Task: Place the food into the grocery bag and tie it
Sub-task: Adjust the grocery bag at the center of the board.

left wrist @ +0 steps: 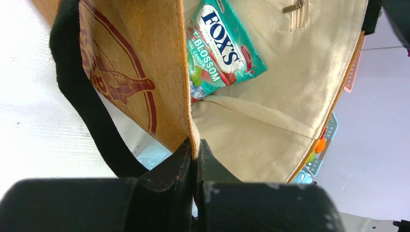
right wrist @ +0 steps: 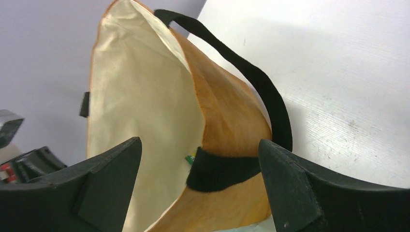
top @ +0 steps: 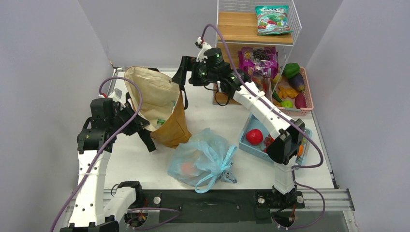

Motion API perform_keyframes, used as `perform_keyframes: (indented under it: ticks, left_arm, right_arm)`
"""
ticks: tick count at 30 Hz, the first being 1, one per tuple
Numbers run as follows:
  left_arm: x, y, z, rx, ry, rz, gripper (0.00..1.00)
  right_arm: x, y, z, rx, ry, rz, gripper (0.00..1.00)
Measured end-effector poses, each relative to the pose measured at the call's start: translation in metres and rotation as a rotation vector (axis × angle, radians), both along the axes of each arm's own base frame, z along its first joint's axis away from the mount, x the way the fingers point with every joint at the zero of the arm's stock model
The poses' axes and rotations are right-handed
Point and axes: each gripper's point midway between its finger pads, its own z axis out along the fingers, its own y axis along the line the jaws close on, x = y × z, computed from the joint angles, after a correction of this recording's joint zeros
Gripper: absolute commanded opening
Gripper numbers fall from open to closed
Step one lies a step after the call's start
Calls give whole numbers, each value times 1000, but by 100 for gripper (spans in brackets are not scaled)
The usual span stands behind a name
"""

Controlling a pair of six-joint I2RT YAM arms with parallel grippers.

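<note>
The light blue grocery bag (top: 203, 155) lies on the table in front of the arms, its handles (top: 220, 166) drawn together into a knot. Food shows through the plastic as an orange shape (top: 186, 168). My left gripper (top: 145, 124) is shut on the near rim of a tan tote (top: 162, 104), and the left wrist view shows the jaws (left wrist: 195, 145) pinching that edge. My right gripper (top: 183, 75) hangs open over the tote's far rim. Its fingers (right wrist: 199, 141) stand either side of the black strap patch (right wrist: 222, 171) without touching it.
A teal candy packet (left wrist: 222, 48) lies inside the tote. A blue tray (top: 247, 145) at the right holds a red fruit (top: 254, 137). A pink basket (top: 307, 99) of vegetables and a wire shelf (top: 256, 29) with snack packets stand at the back right.
</note>
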Motion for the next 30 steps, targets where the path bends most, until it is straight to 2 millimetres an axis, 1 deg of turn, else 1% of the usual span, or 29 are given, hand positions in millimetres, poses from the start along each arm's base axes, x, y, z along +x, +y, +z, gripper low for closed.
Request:
perform_keyframes:
  ticks: [2, 4, 5, 6, 7, 8, 9, 10, 11, 13, 17, 20, 23, 28, 29, 30]
  left_arm:
    - [0, 0, 0, 0, 0, 0, 0]
    - [0, 0, 0, 0, -1, 1, 0]
    - [-1, 0, 1, 0, -3, 1, 0]
    - [-1, 0, 1, 0, -3, 1, 0]
    - [-1, 0, 1, 0, -4, 1, 0]
    - [-1, 0, 1, 0, -4, 1, 0]
    - [-1, 0, 1, 0, -4, 1, 0]
    - [-1, 0, 1, 0, -5, 1, 0]
    - [-1, 0, 1, 0, -6, 1, 0]
    - [-1, 0, 1, 2, -4, 1, 0]
    - [3, 4, 6, 22, 4, 4, 0]
    - [10, 10, 11, 50, 17, 12, 0]
    - [22, 16, 18, 69, 27, 20, 0]
    - [44, 24, 28, 87, 23, 19, 0]
    - [48, 26, 29, 90, 23, 16, 0]
    - [52, 28, 30, 92, 23, 14, 0]
  right_arm:
    - [5, 7, -13, -14, 15, 15, 82]
    - [9, 13, -31, -40, 40, 28, 73]
    - [11, 16, -40, -53, 52, 36, 62]
    - [12, 19, -49, -67, 64, 42, 55]
    - [12, 21, -55, -76, 71, 50, 42]
    - [13, 23, -62, -86, 81, 55, 36]
    - [13, 25, -66, -92, 85, 62, 24]
    - [12, 27, -70, -97, 91, 67, 18]
    - [10, 28, -71, -102, 91, 73, 9]
    - [8, 29, -72, -108, 89, 82, 0]
    - [6, 30, -73, -114, 87, 85, 0]
    - [6, 25, -72, -127, 81, 59, 0]
    - [0, 12, -77, -152, 93, 19, 0]
    - [-18, -18, -81, -183, 132, -58, 0]
    - [-24, -24, -81, -189, 139, -73, 0]
    - [-28, -27, -81, -191, 144, -81, 0]
